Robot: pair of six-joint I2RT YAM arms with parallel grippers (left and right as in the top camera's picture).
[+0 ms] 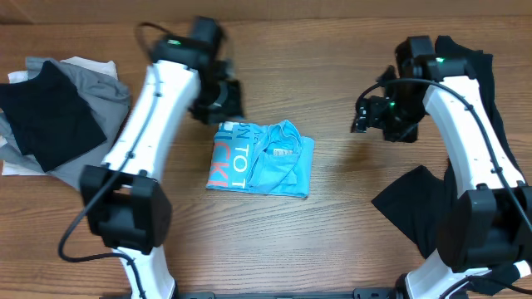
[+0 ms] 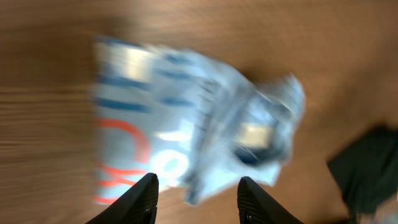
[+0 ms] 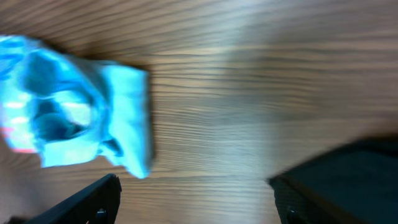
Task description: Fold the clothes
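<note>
The light-blue T-shirt (image 1: 262, 158) lies folded into a small packet in the middle of the table, white-and-coral lettering showing on its left part. It also shows blurred in the left wrist view (image 2: 193, 118) and in the right wrist view (image 3: 74, 106). My left gripper (image 1: 218, 101) is open and empty, above the table just behind the packet's left end (image 2: 196, 190). My right gripper (image 1: 370, 116) is open and empty, well to the right of the packet (image 3: 193, 199).
A pile of black, grey and white garments (image 1: 50, 112) lies at the far left. Black garments (image 1: 424, 208) lie at the right, under and behind the right arm. The table is brown wood (image 1: 341, 216).
</note>
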